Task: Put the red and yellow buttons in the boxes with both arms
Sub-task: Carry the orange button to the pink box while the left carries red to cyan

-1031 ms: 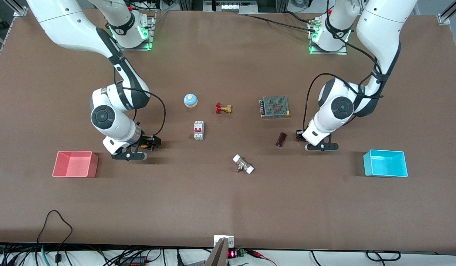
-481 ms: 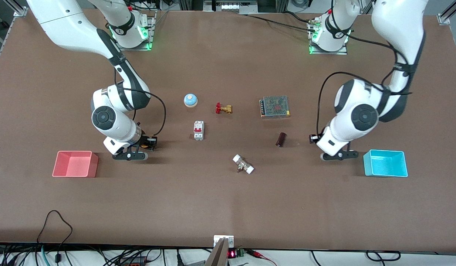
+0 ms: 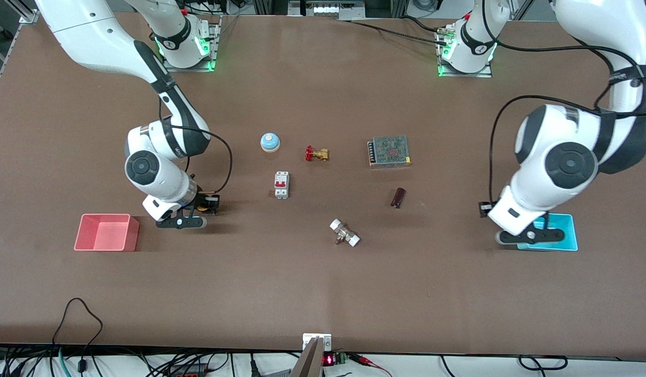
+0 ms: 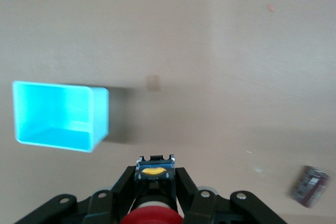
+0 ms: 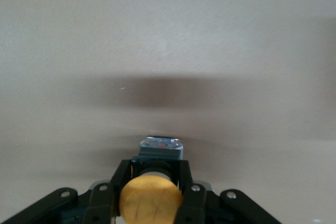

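Red button (image 4: 152, 214) is clamped in the left gripper (image 4: 154, 192), short of the cyan box's (image 3: 561, 238) 9 o'clock edge. Yellow button (image 5: 150, 199) is gripped tight by the right gripper (image 5: 156, 179), near the pink box's (image 3: 106, 232) 2 o'clock corner.

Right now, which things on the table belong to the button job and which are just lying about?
Job:
red button, held in left gripper
yellow button, held in right gripper
cyan box
pink box

Lying about:
blue bell
brass valve
circuit breaker
power supply
dark cylinder
white-capped fitting
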Controlling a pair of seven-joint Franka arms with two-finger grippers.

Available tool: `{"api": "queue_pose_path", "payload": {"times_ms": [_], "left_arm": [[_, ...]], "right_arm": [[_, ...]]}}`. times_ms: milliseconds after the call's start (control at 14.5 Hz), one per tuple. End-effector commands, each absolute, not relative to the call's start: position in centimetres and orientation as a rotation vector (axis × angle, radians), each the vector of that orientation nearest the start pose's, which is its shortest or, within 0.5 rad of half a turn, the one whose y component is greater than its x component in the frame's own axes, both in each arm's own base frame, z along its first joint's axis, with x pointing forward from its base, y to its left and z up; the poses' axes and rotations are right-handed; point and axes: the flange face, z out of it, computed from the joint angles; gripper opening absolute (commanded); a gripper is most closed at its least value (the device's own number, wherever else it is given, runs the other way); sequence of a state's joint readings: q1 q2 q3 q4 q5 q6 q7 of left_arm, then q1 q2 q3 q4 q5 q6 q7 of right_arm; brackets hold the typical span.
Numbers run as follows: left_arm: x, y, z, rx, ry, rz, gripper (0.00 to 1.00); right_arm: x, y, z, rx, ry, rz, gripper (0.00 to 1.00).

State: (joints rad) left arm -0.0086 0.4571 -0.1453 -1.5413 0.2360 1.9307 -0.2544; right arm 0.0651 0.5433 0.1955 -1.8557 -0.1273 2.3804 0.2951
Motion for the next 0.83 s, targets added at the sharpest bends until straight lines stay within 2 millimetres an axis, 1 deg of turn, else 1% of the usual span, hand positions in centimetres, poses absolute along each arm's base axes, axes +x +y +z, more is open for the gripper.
{"api": "queue_pose_path", "payload": {"times_ms": [0,69,138,206,275,344,412,481,550,619,688,756], "left_arm": [[70.1,1.7,36.4,-3.001,0.052,0.104,0.29],[70.3,3.7,35.7,-3.005,0.087,0.114,0.29],[70.4,5.5,35.0,-3.011,0.112,0.118,0.29],[70.6,7.2,34.0,-3.018,0.13,0.105,0.29],[70.9,8.5,33.1,-3.023,0.141,0.073,0.29],[71.1,10.3,32.0,-3.04,0.124,0.035,0.29],[71.2,11.4,31.0,-3.075,0.108,0.008,0.29],[71.3,11.9,29.7,-3.122,0.119,-0.005,0.29],[71.1,13.0,28.3,-3.164,0.119,-0.002,0.29],[70.9,14.1,27.2,-3.193,0.118,-0.002,0.29],[70.7,14.4,26.4,-3.202,0.131,0.001,0.29],[70.5,14.4,26.0,-3.203,0.13,0.011,0.29]], "right_arm": [[63.1,12.6,30.1,-3.154,-0.12,0.039,0.27],[63.6,11.6,32.6,-3.149,-0.14,0.041,0.27],[64.0,10.6,34.6,-3.129,-0.146,0.062,0.27],[64.8,8.9,37.1,-3.102,-0.143,0.065,0.27],[65.4,7.4,38.8,-3.092,-0.169,0.062,0.27],[65.9,5.6,40.1,-3.093,-0.203,0.067,0.27],[66.2,3.6,40.7,-3.099,-0.196,0.072,0.27],[66.5,1.1,41.1,-3.112,-0.169,0.058,0.27],[66.7,-0.9,40.9,-3.126,-0.155,0.049,0.27],[66.9,-2.6,40.6,-3.133,-0.145,0.048,0.28],[67.2,-4.1,39.8,-3.132,-0.139,0.055,0.28],[67.2,-4.9,39.6,-3.125,-0.142,0.058,0.28]]}}
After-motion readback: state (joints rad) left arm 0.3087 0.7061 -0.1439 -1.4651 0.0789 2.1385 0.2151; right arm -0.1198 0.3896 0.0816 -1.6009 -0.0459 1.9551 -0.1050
